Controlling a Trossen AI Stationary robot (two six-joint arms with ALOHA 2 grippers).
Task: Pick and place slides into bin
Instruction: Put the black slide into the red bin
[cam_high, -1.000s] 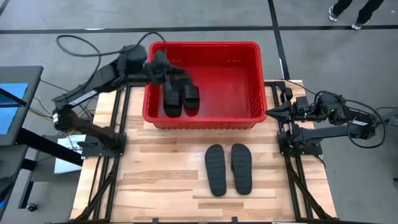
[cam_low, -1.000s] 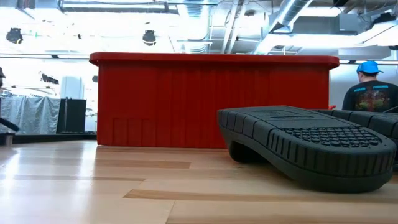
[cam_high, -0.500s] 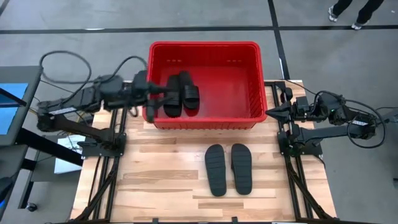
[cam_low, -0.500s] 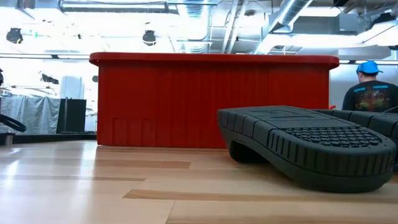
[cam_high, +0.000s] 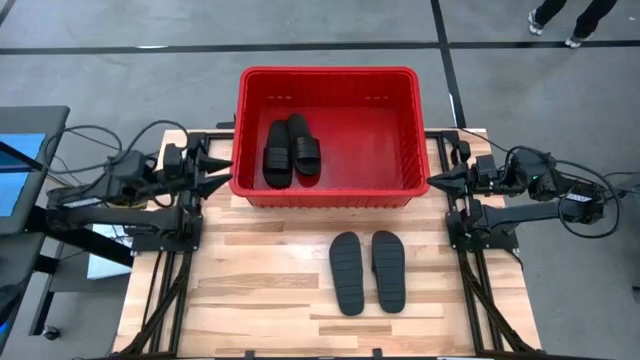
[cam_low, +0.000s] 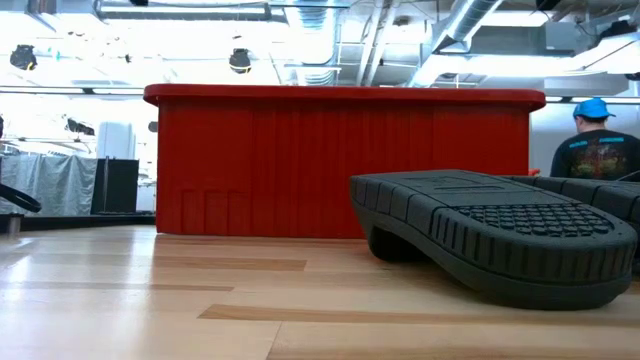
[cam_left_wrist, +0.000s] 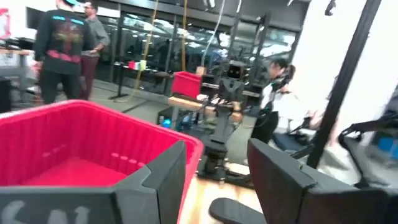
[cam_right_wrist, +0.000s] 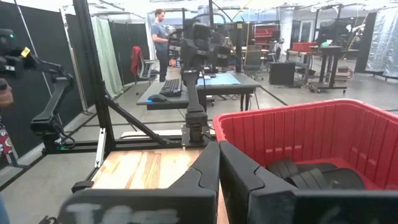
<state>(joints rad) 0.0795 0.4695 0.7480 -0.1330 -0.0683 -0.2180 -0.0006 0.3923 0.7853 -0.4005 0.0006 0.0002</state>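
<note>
Two black slides (cam_high: 291, 151) lie in the red bin (cam_high: 327, 192) and two (cam_high: 367, 271) rest sole-up on the counter (cam_high: 260, 280); light, rubbery and bendable, they look best pinched across the sole edge, while the left hand (cam_high: 218, 171) stands released and empty, the right hand (cam_high: 436, 178) clenched.

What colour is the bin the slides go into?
Red all over: the bin shows best in the high view.

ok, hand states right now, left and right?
Left hand: open, empty, beside the bin's left wall.
Right hand: closed, empty, waiting at the bin's right side.
</note>
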